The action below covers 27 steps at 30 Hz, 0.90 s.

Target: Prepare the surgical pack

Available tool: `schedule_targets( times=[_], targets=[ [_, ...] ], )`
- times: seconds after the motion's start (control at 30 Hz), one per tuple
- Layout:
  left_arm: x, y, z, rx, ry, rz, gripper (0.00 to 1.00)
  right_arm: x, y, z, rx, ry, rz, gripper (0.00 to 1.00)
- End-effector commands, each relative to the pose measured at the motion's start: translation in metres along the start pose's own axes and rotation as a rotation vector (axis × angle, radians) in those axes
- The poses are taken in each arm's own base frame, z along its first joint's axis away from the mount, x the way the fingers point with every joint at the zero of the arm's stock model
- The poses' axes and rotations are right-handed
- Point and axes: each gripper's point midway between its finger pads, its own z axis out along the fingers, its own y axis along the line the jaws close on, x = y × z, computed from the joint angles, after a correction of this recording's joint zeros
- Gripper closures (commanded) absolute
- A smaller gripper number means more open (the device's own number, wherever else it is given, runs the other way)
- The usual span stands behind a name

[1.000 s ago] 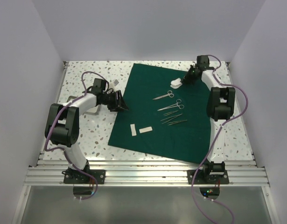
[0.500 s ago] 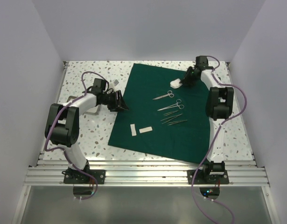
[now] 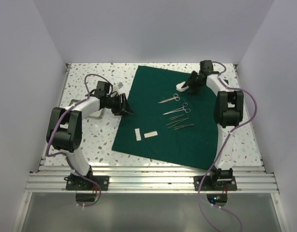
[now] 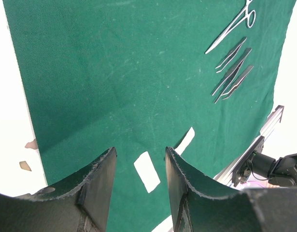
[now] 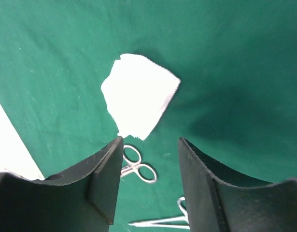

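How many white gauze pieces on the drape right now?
3. Two strips lie side by side near the drape's front-left corner; one folded pad lies on the far side, by the right gripper, which may hide more.

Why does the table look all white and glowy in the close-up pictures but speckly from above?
Left wrist view: the table is washed out to plain white beside the dark green drape, with only a few brown flecks surviving. Right wrist view: the same glare on the table corner, and the gauze shows almost no texture. Top view: gentler light, so the speckles show.
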Motion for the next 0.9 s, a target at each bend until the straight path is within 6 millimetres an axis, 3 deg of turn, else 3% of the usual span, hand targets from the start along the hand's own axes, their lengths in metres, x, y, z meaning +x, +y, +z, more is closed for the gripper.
schedule_targets(
  times=[0.0, 0.47, 0.87],
  targets=[
    [-0.005, -0.011, -0.004, 0.038, -0.020, 0.042, 0.51, -0.008, 0.031, -0.009, -0.108, -0.044, 0.065, 0.46],
    [-0.003, -0.011, -0.006, 0.033, -0.023, 0.039, 0.51, -0.006, 0.023, 0.017, -0.106, -0.045, 0.145, 0.50],
    [-0.005, -0.010, -0.004, 0.034, -0.019, 0.041, 0.51, 0.002, 0.013, 0.014, -0.062, -0.037, 0.157, 0.51]
  ],
)
